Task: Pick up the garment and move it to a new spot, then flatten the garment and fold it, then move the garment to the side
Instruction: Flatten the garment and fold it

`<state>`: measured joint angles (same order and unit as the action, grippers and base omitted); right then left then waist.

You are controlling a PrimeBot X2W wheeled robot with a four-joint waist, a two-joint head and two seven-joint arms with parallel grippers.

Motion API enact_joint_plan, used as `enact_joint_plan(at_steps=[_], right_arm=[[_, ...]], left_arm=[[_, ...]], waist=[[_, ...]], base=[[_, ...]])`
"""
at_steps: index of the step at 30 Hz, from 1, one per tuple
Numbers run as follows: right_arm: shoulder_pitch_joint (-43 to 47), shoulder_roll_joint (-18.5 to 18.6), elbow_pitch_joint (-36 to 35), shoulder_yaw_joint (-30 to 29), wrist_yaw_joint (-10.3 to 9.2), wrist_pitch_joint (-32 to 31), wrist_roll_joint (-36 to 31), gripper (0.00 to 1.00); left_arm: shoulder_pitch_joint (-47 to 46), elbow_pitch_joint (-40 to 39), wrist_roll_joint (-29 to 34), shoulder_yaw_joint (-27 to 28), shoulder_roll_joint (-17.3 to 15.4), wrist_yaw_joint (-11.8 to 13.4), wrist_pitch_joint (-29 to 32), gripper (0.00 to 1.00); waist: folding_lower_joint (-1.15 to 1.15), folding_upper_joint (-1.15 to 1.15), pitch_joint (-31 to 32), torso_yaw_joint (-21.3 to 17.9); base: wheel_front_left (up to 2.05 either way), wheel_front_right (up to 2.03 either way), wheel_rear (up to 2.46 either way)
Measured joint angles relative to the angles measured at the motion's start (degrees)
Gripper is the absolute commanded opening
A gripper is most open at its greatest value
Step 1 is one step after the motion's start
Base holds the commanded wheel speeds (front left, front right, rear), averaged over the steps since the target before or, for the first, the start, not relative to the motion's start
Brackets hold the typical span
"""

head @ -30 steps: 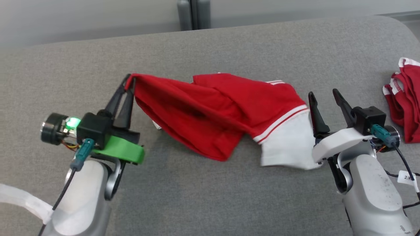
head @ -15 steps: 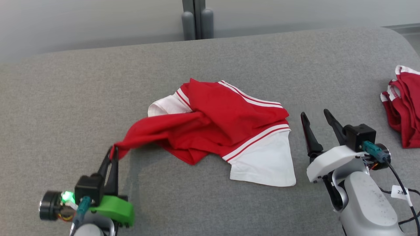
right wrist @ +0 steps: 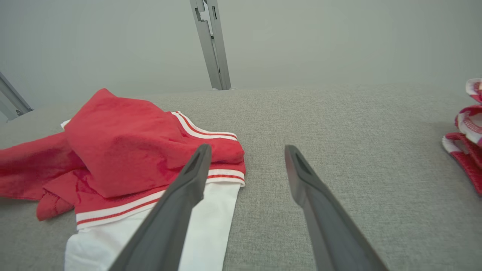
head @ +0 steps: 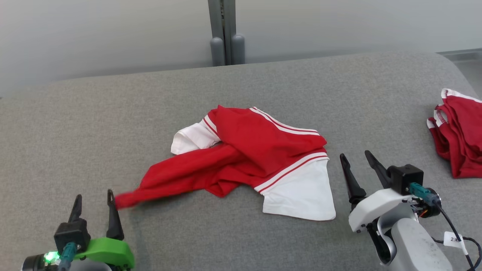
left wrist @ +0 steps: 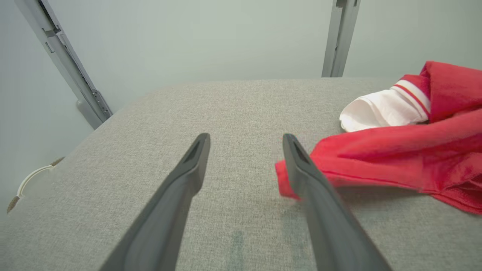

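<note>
The left tool (head: 94,194) gapes empty beside the crumpled garment (head: 263,146) (red tip just beside one finger); the right tool (head: 354,153) is likewise wide and empty.

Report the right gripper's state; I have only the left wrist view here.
Observer: The right gripper is open and holds nothing; it stands just right of the garment.
Operator: Describe the garment's side nearest that gripper.
Observer: A white panel below red and white stripes lies flat on the table, facing that gripper.
Operator: List anything else on the table.
Observer: A second red-and-white pile of cloth lies at the table's far right, apart from the garment.
</note>
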<state>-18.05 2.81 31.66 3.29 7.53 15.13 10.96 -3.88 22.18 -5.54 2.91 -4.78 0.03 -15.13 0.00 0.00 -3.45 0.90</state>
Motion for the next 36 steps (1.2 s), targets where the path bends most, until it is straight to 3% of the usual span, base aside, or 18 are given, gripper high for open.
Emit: enact_joint_plan(at_steps=[18,31,36], right_arm=[[2.6,0.0,-0.5,2.4,0.0,0.0,1.0,1.0],[3.0,0.0,4.2,8.4,0.0,0.0,-1.9,1.0],[3.0,0.0,6.0,9.0,0.0,0.0,-2.7,1.0]], left_arm=[[1.1,0.6,-0.3,1.7,1.8,-3.6,0.0,1.0],[-0.7,11.9,-5.3,-3.2,1.9,-5.5,0.0,1.0],[-1.7,16.3,-5.7,-4.5,1.9,-4.9,0.0,1.0]], waist=[[0.0,0.0,1.9,-1.1],[0.0,0.0,-1.2,-1.4],[0.0,0.0,-1.8,-1.8]], base=[[0.0,0.0,0.0],[0.0,0.0,0.0],[0.0,0.0,0.0]])
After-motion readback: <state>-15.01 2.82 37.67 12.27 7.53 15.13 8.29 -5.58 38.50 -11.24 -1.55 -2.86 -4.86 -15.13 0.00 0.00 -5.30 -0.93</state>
